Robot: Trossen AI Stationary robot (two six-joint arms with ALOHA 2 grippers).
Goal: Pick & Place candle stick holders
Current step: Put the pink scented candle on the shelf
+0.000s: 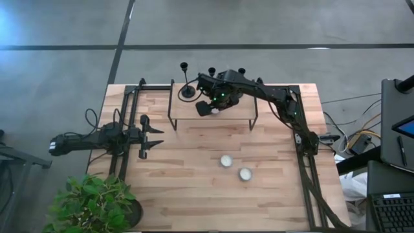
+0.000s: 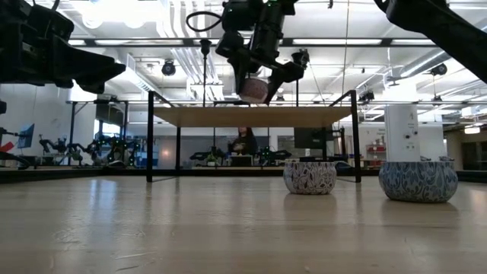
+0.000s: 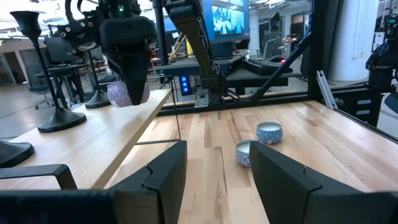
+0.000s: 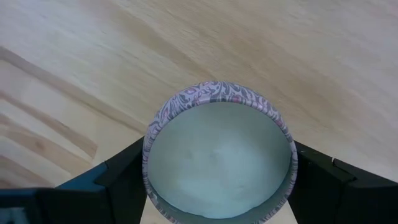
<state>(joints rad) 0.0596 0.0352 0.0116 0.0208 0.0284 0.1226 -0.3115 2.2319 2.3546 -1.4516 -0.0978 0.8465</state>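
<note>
Three black candle stick holders stand by their round bases on the raised wooden shelf [image 1: 226, 120]. One [image 1: 187, 90] is at its left end, and the cups of the two others [image 1: 211, 71] [image 1: 241, 70] show behind my right arm. My right gripper [image 4: 219, 171] hovers over the shelf, shut on a small round patterned candle tin [image 2: 255, 90], not on a holder. My left gripper [image 3: 217, 180] waits at the table's left side, level and open, with nothing between its fingers. My right gripper pinches the tin's round side wall [image 4: 149, 168] between its two fingers, one on each opposite side. The fingers come steeply from above. The tin is lifted clear of the shelf top, its open top with pale wax facing up toward the wrist.
Two more patterned tins [image 1: 226, 160] [image 1: 245, 173] sit on the table in front of the shelf. A potted plant [image 1: 90, 204] stands at the near left corner. Black frame rails [image 1: 304, 139] run along both table sides.
</note>
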